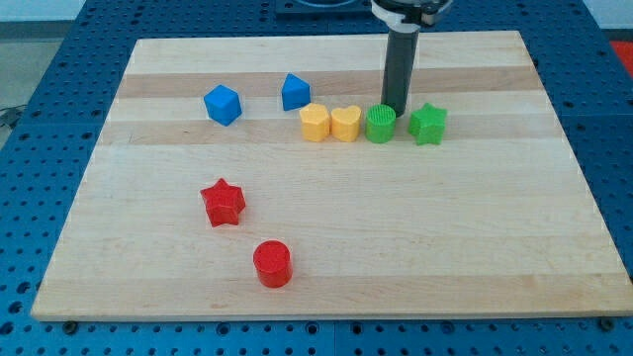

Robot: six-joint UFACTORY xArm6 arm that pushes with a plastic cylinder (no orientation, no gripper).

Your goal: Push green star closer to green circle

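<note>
The green star (428, 123) lies on the wooden board at the view's upper right. The green circle (381, 125) stands just to its left, a small gap between them. My tip (396, 109) is just above and behind that gap, close to the green circle's upper right edge and to the upper left of the green star.
A yellow heart (345, 124) and a yellow hexagon (315, 123) line up left of the green circle. A blue triangle (295, 92) and a blue cube (223, 104) lie further left. A red star (224, 203) and a red circle (272, 264) sit lower left. The board's (495, 247) edges border blue perforated table.
</note>
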